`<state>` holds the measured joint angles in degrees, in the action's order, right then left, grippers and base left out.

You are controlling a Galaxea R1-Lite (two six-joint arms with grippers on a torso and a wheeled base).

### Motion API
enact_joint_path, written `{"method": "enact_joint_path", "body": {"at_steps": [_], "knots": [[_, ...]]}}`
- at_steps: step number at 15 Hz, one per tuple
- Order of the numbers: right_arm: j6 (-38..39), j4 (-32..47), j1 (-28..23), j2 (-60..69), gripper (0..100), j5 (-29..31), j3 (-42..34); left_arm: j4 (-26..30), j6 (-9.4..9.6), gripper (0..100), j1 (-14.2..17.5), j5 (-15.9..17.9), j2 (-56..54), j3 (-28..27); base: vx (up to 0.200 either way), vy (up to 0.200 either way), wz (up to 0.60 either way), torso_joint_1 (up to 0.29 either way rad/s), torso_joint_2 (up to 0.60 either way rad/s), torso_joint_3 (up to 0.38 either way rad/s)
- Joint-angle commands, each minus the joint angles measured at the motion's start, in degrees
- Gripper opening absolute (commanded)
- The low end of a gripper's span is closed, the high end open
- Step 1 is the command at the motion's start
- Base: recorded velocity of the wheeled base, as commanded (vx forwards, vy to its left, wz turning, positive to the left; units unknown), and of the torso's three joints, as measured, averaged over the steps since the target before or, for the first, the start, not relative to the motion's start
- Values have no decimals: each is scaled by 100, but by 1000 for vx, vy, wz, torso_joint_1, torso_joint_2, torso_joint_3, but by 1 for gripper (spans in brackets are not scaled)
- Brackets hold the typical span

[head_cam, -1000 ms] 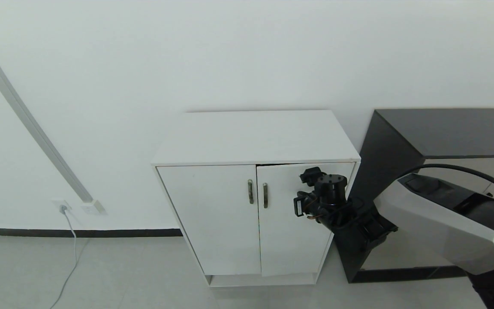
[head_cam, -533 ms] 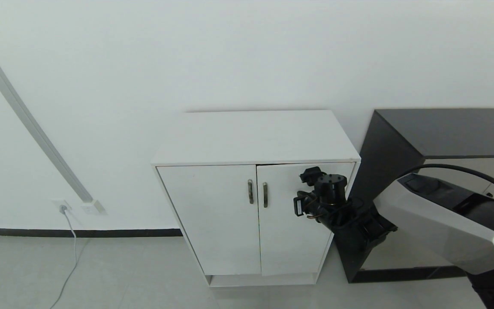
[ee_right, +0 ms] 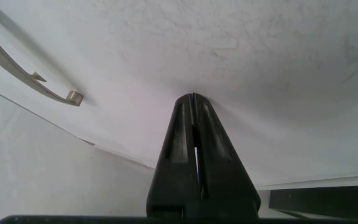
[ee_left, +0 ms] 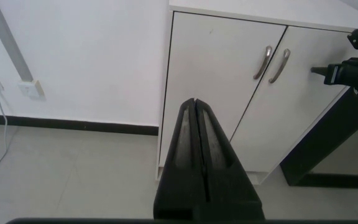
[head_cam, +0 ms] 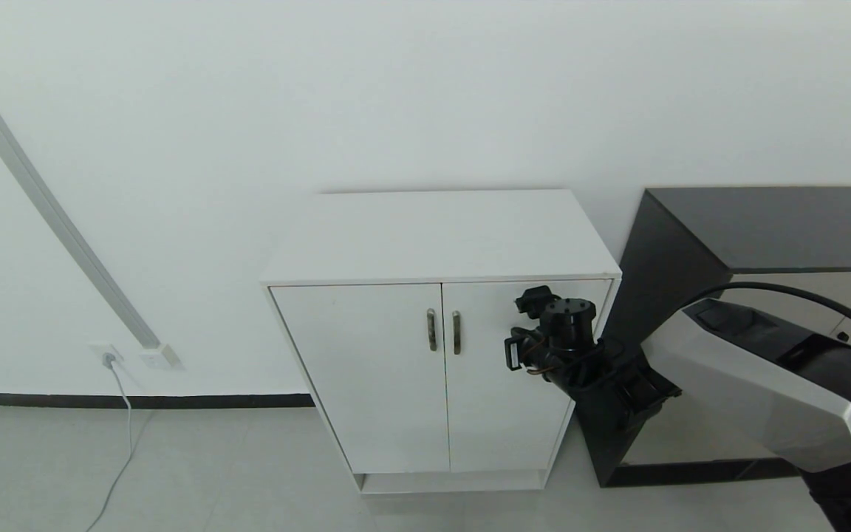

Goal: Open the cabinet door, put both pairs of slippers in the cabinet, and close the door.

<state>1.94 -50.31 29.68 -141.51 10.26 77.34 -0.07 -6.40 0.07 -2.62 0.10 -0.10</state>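
Right gripper (ee_right: 193,97): I am reading its two fingers as pressed together with nothing between them, only a thin slit showing lower down. The tips are resting against the white face of the right door (head_cam: 499,421), on the hinge side of that door's handle (ee_right: 25,70). In the head view the right gripper (head_cam: 512,355) is sitting at about handle height, and its black wrist and grey forearm are crossing in front of the door's outer edge.

Left gripper (ee_left: 195,101): I am seeing its fingers closed flat on each other, carrying nothing. It is hanging well apart from the cabinet (head_cam: 433,236) and pointing toward the lower part of the left door (head_cam: 363,369).

Cabinet: both doors are lying flush with the frame, their two metal handles standing just beside each other at the centre seam. What the cabinet is holding I cannot tell, since the doors are covering the inside.

Surroundings: a dark cabinet (head_cam: 765,222) is standing just beside the white one on my right, partly covered by the right arm. On my left a wall socket (head_cam: 108,358) is feeding a grey cable (head_cam: 127,428) that is trailing onto the floor (head_cam: 211,473), and a grey conduit (head_cam: 41,196) is slanting down the wall (head_cam: 396,89) to a box near the socket. A black skirting strip (head_cam: 137,400) is running along the wall's foot.
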Motion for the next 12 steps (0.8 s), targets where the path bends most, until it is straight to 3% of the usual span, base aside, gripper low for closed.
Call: {"method": "enact_joint_path", "body": {"at_steps": [1,12], "knots": [[0,-5,2,-8,0,2,9,-1,-2,0,1,-2,-1,1,0,0,0,0,0,0],[0,65,-42,-43,0,2,141,-1,-2,0,1,-2,-1,1,0,0,0,0,0,0]]}}
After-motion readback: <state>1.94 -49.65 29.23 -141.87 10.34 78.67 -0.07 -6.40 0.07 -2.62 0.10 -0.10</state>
